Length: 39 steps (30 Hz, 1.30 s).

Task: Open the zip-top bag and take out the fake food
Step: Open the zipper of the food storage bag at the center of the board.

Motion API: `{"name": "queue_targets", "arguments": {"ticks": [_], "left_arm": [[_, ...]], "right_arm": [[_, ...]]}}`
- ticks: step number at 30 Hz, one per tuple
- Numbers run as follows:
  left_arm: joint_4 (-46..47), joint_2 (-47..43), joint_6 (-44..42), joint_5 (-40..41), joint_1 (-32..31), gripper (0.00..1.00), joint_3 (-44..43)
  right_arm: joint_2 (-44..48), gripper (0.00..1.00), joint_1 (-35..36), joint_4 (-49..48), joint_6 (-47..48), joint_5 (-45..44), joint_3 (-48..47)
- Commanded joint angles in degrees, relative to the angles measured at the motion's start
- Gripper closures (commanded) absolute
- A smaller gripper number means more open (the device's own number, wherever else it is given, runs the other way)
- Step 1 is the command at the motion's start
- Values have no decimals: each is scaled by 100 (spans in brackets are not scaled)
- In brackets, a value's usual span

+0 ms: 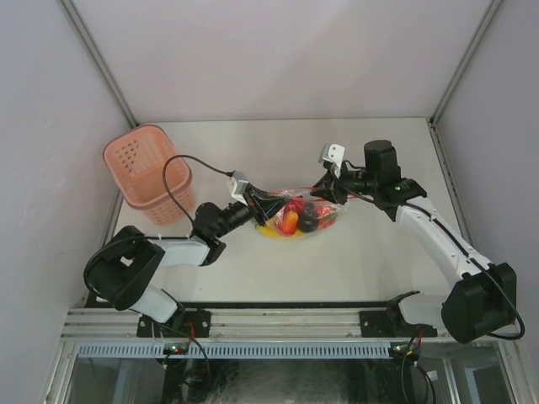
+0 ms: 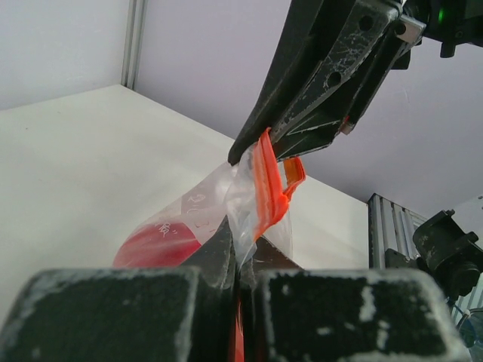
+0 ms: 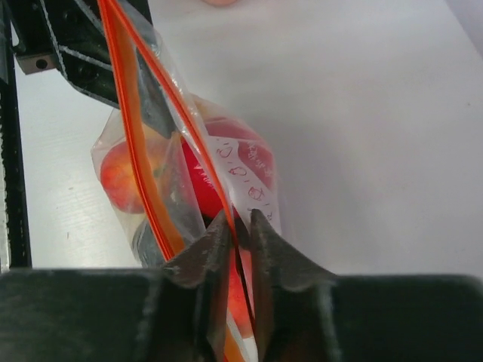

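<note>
The zip-top bag (image 1: 313, 220) hangs between both grippers above the table's middle, with its mouth partly spread. The fake food (image 1: 291, 219) shows inside as red, orange, yellow and dark pieces. My left gripper (image 1: 263, 203) is shut on the bag's left lip; in the left wrist view the gripper (image 2: 241, 243) pinches clear plastic below the red-orange zipper strip (image 2: 268, 188). My right gripper (image 1: 325, 190) is shut on the right lip; in the right wrist view the gripper (image 3: 241, 223) clamps one zipper strip (image 3: 198, 139), with a red piece (image 3: 202, 185) behind it.
A pink perforated basket (image 1: 148, 173) stands at the table's left rear. Grey walls close in the table (image 1: 370, 269) on three sides. The left arm's black cable (image 1: 173, 189) loops beside the basket.
</note>
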<state>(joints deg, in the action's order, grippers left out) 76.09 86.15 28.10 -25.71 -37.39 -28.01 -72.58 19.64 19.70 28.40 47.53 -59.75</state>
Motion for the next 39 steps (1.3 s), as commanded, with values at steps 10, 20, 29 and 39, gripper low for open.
{"name": "queue_targets", "arguments": {"ticks": [10,20,29,39], "left_arm": [[-872,479,77,87,-14,73,-1765],[-2058,627,36,733,151,30,-2606],[-1776,56,984,978,362,28,-1086],[-2003,10,2738,2111,-454,32,-207]], "right_arm": [[253,100,-320,-302,-848,-856,-535],[972,100,-1559,-967,-1797,-1181,-275],[-98,100,-1138,-1187,-1901,-360,173],[-744,100,-918,-1477,-2677,-184,209]]}}
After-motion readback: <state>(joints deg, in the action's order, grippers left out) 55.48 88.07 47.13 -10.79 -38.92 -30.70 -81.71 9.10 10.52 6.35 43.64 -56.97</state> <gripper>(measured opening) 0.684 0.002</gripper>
